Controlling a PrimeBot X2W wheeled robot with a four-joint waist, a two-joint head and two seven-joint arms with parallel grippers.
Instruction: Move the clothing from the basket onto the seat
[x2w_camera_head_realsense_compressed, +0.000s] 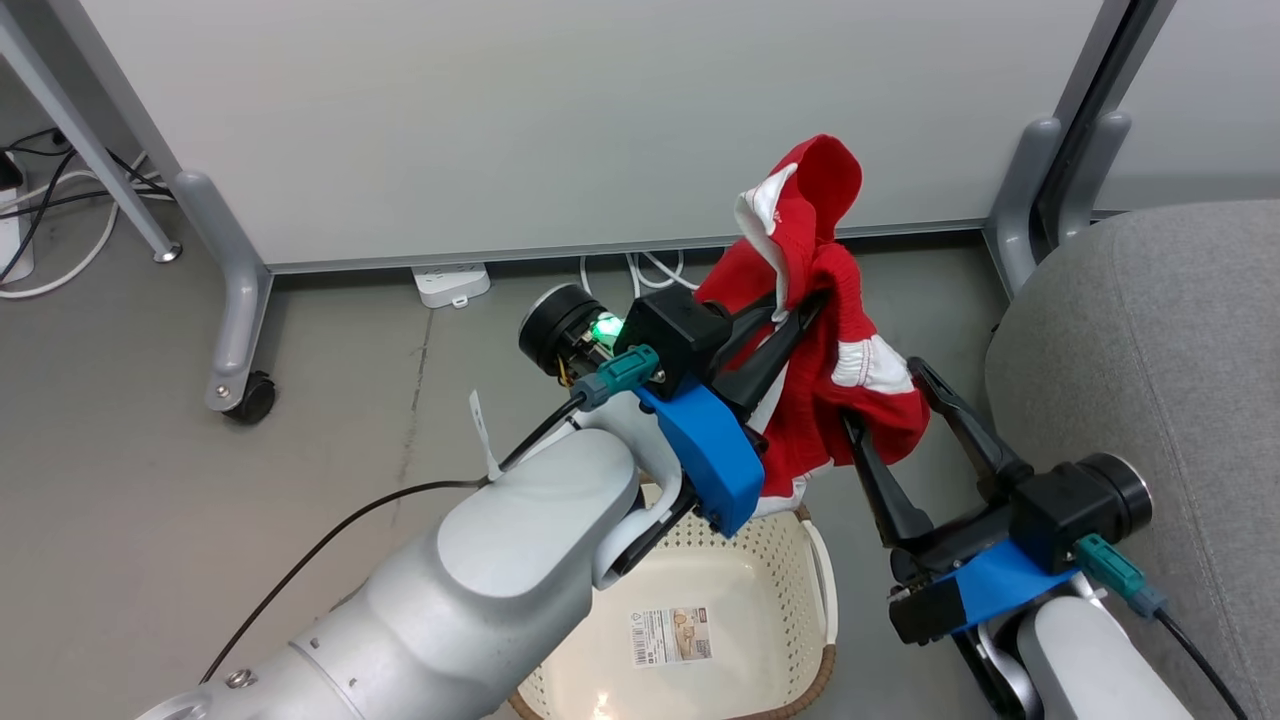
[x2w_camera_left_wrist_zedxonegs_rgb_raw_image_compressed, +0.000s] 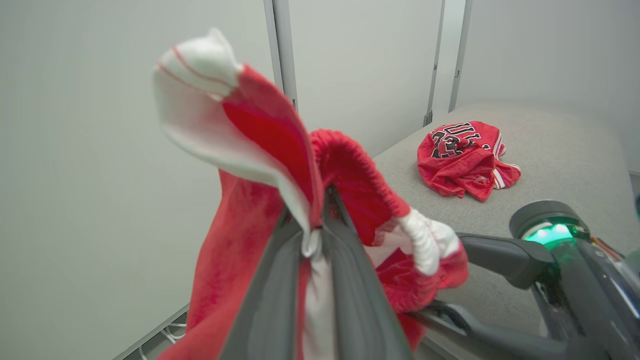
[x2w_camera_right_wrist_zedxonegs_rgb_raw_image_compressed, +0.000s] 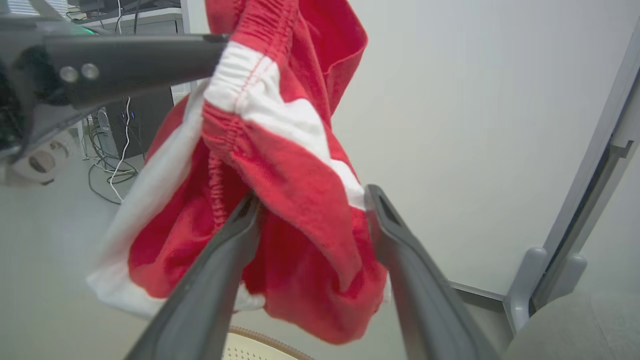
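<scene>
A red garment with white trim (x2w_camera_head_realsense_compressed: 830, 350) hangs in the air above the cream basket (x2w_camera_head_realsense_compressed: 765, 560), my left gripper (x2w_camera_head_realsense_compressed: 805, 305) shut on its bunched upper part (x2w_camera_left_wrist_zedxonegs_rgb_raw_image_compressed: 280, 165). My right gripper (x2w_camera_head_realsense_compressed: 885, 397) stands open just right of it, and the garment's lower fold (x2w_camera_right_wrist_zedxonegs_rgb_raw_image_compressed: 300, 190) sags between its spread fingers (x2w_camera_right_wrist_zedxonegs_rgb_raw_image_compressed: 235, 230). On the basket floor lies a paper label (x2w_camera_head_realsense_compressed: 670, 637). The grey seat (x2w_camera_head_realsense_compressed: 1150, 330) is at the right. A second red garment with black-and-white letters (x2w_camera_left_wrist_zedxonegs_rgb_raw_image_compressed: 462, 157) lies on the seat (x2w_camera_left_wrist_zedxonegs_rgb_raw_image_compressed: 550, 150).
A pale partition panel (x2w_camera_head_realsense_compressed: 560, 120) stands behind on grey feet, one with a caster (x2w_camera_head_realsense_compressed: 250, 395). A white power strip (x2w_camera_head_realsense_compressed: 452, 283) and cables lie at its base. Another grey partition foot (x2w_camera_head_realsense_compressed: 1030, 190) stands close to the seat's back corner.
</scene>
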